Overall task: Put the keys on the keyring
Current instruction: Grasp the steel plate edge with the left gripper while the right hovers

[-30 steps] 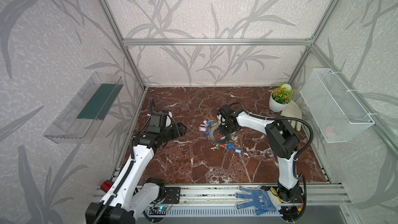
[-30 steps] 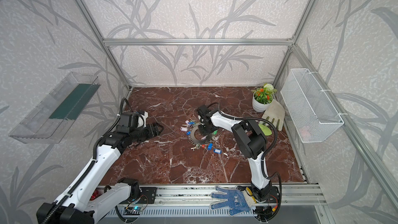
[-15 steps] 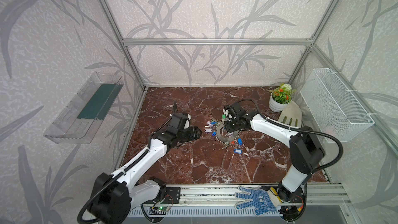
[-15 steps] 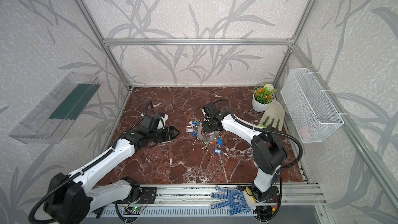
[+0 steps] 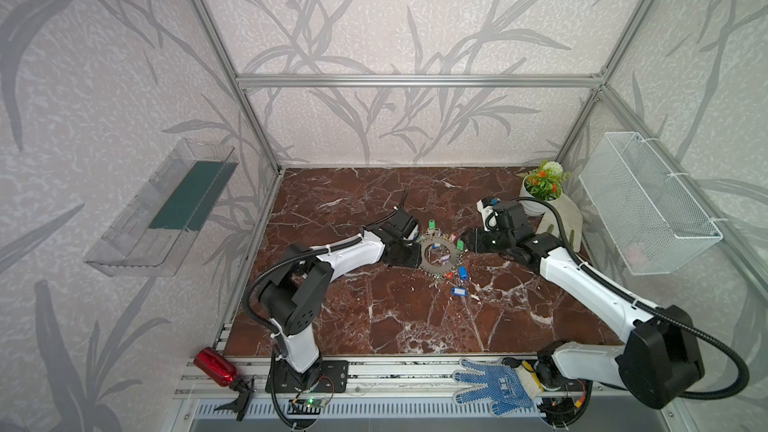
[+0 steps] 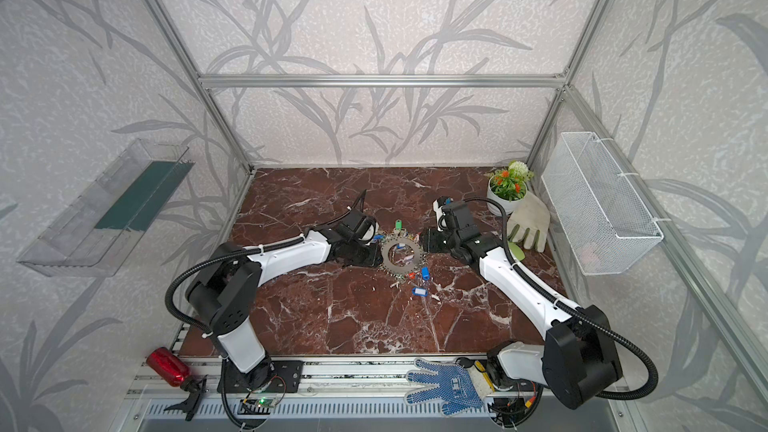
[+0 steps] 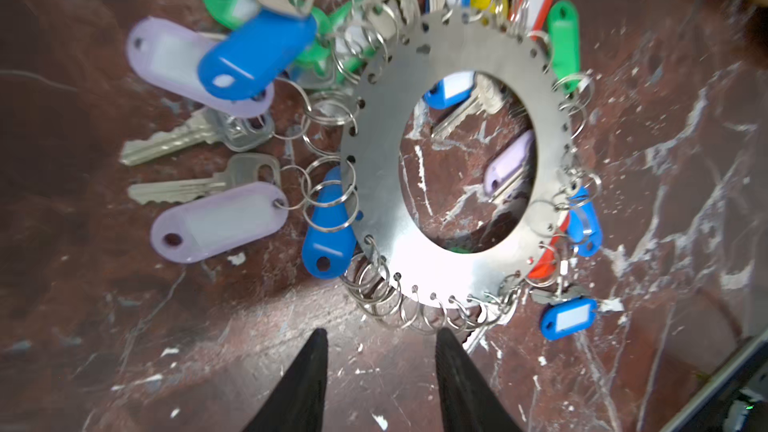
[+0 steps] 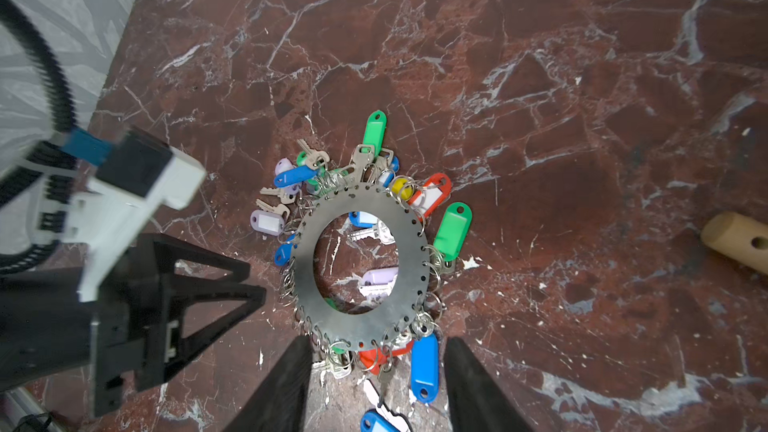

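The keyring (image 5: 424, 257) lies flat near the middle of the red marble worktop (image 5: 374, 326), and the two arms meet at it from opposite sides. Wire split rings hang all round its rim. Most of the keys (image 7: 183, 139) fan out from these rings and rest on the worktop just outside the disc. Two more keys show through the keyring's central hole.

The left gripper (image 5: 409, 257) sits low at the keyring's left edge in both top views. In the left wrist view its fingers (image 7: 305, 371) stand moderately apart with nothing between them. Their tips are just short of the split rings, and I cannot tell whether they touch.

The right gripper (image 5: 469, 239) hovers near the keyring's opposite edge. In the right wrist view its fingers (image 8: 286, 380) are about half open and hover well above the worktop, short of the rim, with nothing between them. Neither finger presses on anything.

A long green tag (image 8: 374, 128) points straight away from the keyring on its far side. A yellow tag (image 8: 402, 187), a red tag (image 8: 432, 193) and a broad green tag (image 8: 453, 228) lie just beside the rim. A small blue-tagged key (image 5: 458, 292) lies just off the keyring's front edge, and I cannot tell whether a ring links it. A wooden handle (image 8: 735, 238) lies well apart from the keyring. A potted plant (image 5: 540, 189) and a pale glove (image 5: 559, 218) sit beyond the right gripper.
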Controlling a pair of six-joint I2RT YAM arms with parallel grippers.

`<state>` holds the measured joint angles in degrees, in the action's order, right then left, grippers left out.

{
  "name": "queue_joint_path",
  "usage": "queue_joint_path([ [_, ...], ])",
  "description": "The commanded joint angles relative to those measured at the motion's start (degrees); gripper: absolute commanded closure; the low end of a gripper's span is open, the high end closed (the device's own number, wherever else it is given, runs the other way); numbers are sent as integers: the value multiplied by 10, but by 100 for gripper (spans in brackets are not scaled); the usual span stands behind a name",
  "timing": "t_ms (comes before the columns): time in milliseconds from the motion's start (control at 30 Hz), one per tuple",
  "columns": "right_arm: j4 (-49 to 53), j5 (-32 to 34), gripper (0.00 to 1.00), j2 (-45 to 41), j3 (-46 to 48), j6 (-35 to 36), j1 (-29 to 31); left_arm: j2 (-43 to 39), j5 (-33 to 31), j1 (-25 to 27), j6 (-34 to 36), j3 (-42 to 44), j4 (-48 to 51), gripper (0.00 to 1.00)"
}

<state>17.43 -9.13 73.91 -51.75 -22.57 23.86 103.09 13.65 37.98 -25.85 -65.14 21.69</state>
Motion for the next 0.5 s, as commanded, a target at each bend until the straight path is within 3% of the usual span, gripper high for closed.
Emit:
queue_joint_path([
  [0,-20,-11,47,3,2,-2,-5,25,-20,8,37,-30,29,57],
  [300,-41,-29,48,27,0,-3,-6,55,-70,20,36,-62,41,69],
  [467,-48,-31,49,34,2,-1,-6,49,-72,22,37,-62,33,70],
])
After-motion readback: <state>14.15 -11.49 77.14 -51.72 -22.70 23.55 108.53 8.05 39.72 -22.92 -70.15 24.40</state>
